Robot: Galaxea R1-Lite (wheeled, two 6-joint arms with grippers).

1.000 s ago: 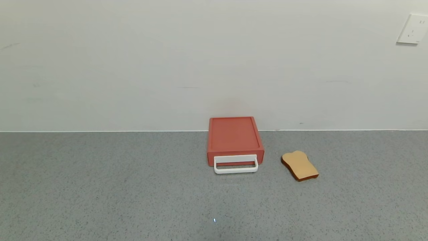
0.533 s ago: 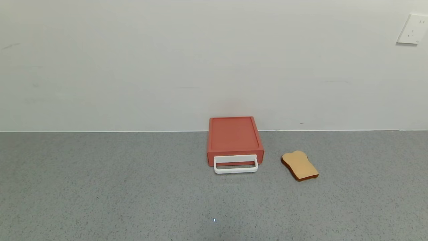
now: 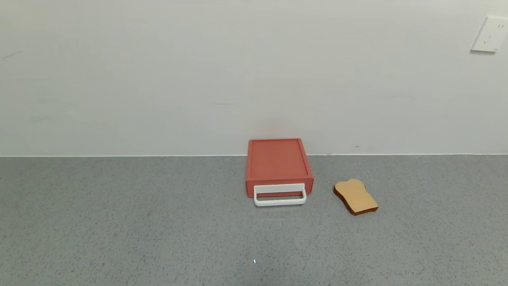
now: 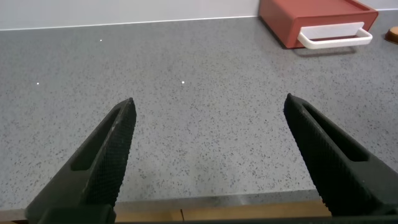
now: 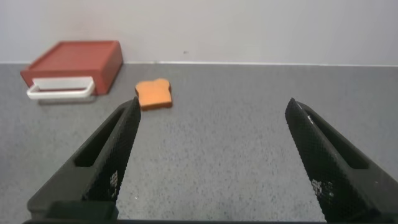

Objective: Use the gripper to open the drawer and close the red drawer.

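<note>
Head view: the red drawer [image 3: 278, 167] sat at centre frame, slightly right of the midline, on the grey speckled tabletop [image 3: 119, 222], its back edge against the white wall [image 3: 198, 79]. The tray was pushed in, flush with the box front, and the white loop handle [image 3: 280, 195] projected toward the camera along the lower edge of the box. A tan bread slice [image 3: 356, 196] lay flat to the right of the drawer, near it but apart. A white wall socket [image 3: 489, 34] showed in the upper right corner. Neither arm appeared in the head view. Left wrist view: the left end effector [image 4: 208, 158] had its two dark tapered fingers [image 4: 102, 162] spread wide with nothing between them, well above bare tabletop; the drawer appeared in the upper right of that frame, well apart from it. Right wrist view: the right end effector [image 5: 214, 158] was likewise spread wide and empty above the tabletop; the drawer showed at upper left of that frame with the bread slice just beside it, both well apart from the fingers.
</note>
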